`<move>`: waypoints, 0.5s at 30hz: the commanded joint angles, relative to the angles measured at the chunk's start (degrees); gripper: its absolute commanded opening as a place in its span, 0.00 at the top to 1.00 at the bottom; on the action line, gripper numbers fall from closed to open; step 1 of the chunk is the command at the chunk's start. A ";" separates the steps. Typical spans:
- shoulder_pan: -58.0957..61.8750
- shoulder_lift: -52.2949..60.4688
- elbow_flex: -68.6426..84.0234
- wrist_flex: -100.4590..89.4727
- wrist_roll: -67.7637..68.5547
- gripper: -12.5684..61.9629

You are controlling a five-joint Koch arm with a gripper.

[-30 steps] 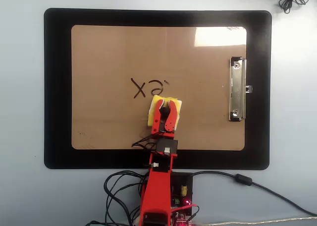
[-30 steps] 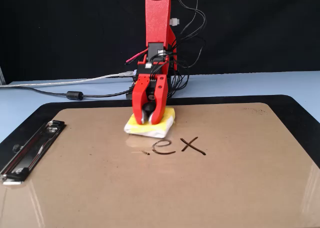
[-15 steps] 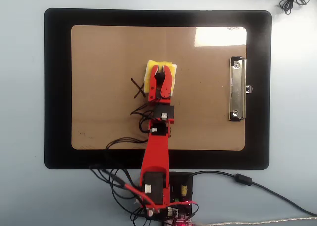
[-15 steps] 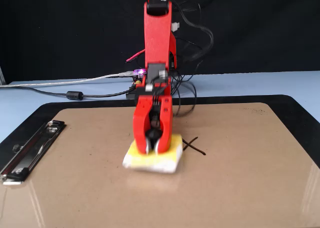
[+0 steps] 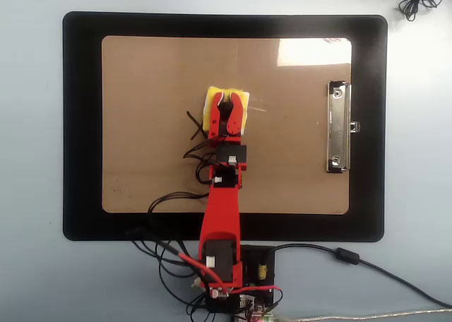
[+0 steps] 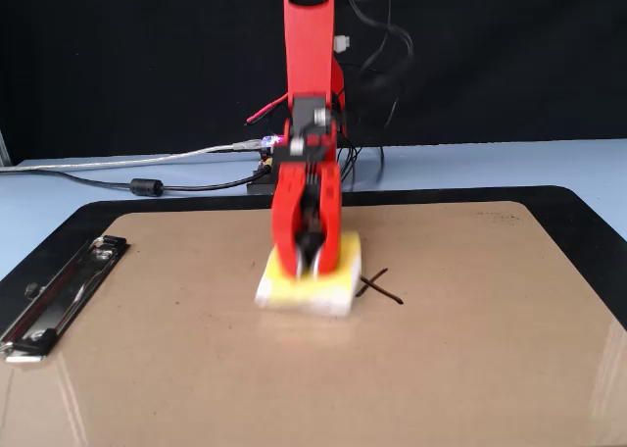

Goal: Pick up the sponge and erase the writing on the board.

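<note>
Sponge (image 6: 306,288) on board (image 6: 294,388), pinched in the gripper's (image 6: 308,261) nearly closed jaws.

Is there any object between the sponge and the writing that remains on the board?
Nothing visible does. The gripper holds the sponge on the board, and the remaining writing lies right beside the sponge, with bare board between.

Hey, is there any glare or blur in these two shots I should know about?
Overhead view: a bright patch of glare washes out the upper right corner of the board, near the metal clip. Fixed view: the sponge and the gripper look smeared by motion blur; faint reflections streak the board's near edge.
</note>
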 commanded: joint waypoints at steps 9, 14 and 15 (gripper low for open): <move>-1.67 12.39 17.23 -1.14 -1.58 0.94; -5.71 31.90 35.24 -0.88 -1.58 0.94; -6.42 33.13 35.60 -0.88 -1.58 0.94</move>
